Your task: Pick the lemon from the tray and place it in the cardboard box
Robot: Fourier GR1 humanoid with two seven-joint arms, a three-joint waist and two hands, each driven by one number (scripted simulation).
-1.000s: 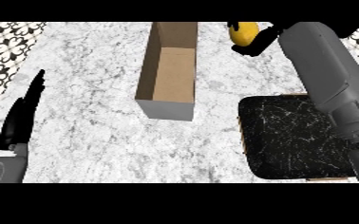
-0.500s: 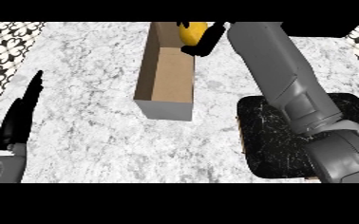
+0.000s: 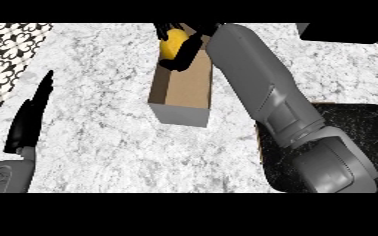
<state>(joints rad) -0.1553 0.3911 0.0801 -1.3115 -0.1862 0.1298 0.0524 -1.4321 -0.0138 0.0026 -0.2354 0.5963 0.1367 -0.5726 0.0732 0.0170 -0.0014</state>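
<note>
Left hand (image 3: 29,117): mine, resting at the left edge of the view with fingers straight and pressed together, pointing up; it holds nothing and sits well apart from the work.

Counter (image 3: 103,130): pale marble, bare between my left hand and the box.

Cardboard box (image 3: 184,87): long and narrow, open at the top, its brown floor showing and nothing lying on it; its near end wall faces me.

Lemon (image 3: 173,45): yellow, not in the tray and not yet on the box floor; I hold it over the far end of the box, toward its left wall.

Right hand (image 3: 184,47): my fingers are curled round the lemon, pinching it from above and from the side, so part of the fruit is hidden.

Risk, as I judge it: the lemon hangs close to the left wall rather than the middle, so letting go here could clip the rim and send it rolling onto the counter. My forearm also crosses beside the right wall, and a careless pull back could nudge the light box.

Tray (image 3: 277,182): dark, at lower right, mostly under my right forearm.
</note>
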